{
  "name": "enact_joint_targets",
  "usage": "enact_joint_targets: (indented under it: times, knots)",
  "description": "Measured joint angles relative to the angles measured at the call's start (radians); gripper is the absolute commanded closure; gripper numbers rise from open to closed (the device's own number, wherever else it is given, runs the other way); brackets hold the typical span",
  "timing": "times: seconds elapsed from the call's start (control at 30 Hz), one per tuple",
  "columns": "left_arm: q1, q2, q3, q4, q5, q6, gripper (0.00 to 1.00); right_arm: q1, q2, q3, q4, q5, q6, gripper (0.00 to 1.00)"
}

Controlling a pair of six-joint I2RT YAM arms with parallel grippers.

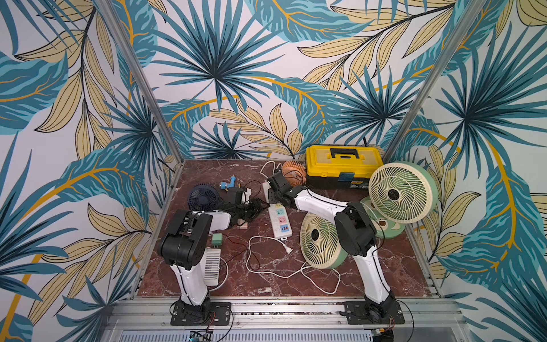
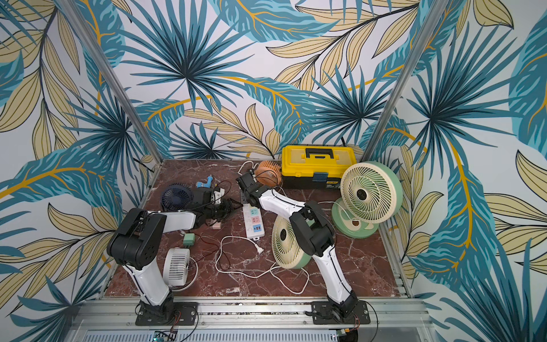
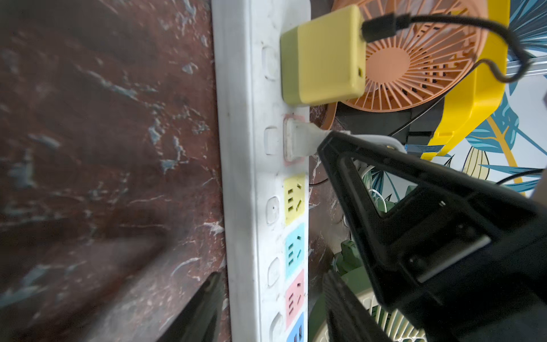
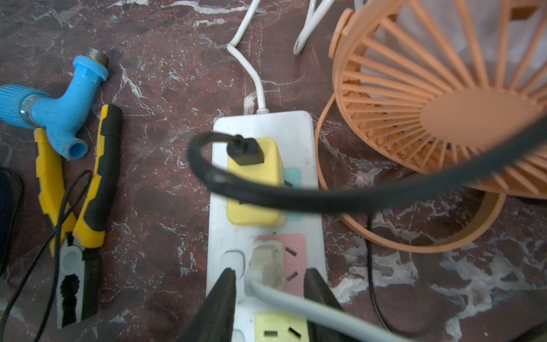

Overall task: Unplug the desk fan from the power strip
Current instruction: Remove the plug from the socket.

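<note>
Plug (image 4: 266, 263) and right gripper (image 4: 270, 275) are the pair that matters: the white plug sits in the pink socket of the power strip (image 1: 278, 220), and the jaws stand partly apart on either side of it, a sliver of gap each side, nothing clamped. In a top view the strip lies mid-frame, its long axis running up the picture, so the pull should go straight off its face. Left gripper (image 3: 272, 278) straddles the strip's width lower down, half open; whether it pinches I cannot tell. Yellow adapter (image 4: 251, 180) fills the next socket, its black cable (image 4: 325, 198) looping close over the plug, and an orange fan (image 4: 444, 112) stands just beside
</note>
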Motion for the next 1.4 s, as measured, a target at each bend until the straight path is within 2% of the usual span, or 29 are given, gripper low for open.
enact_joint_targets:
  times: [0.53,0.9,1.4]
  knots:
    - [-0.067,0.089,0.036,0.022,0.008,-0.011,0.43,0.0,0.037,0.028,0.018,0.005,0.0,0.69]
    - [-0.067,0.109,0.062,0.014,0.013,-0.018,0.44,-0.005,0.063,0.042,0.03,0.016,-0.005,0.79]
    - [-0.071,0.109,0.1,-0.072,-0.014,0.05,0.47,-0.006,0.063,0.042,0.029,0.026,-0.019,0.88]
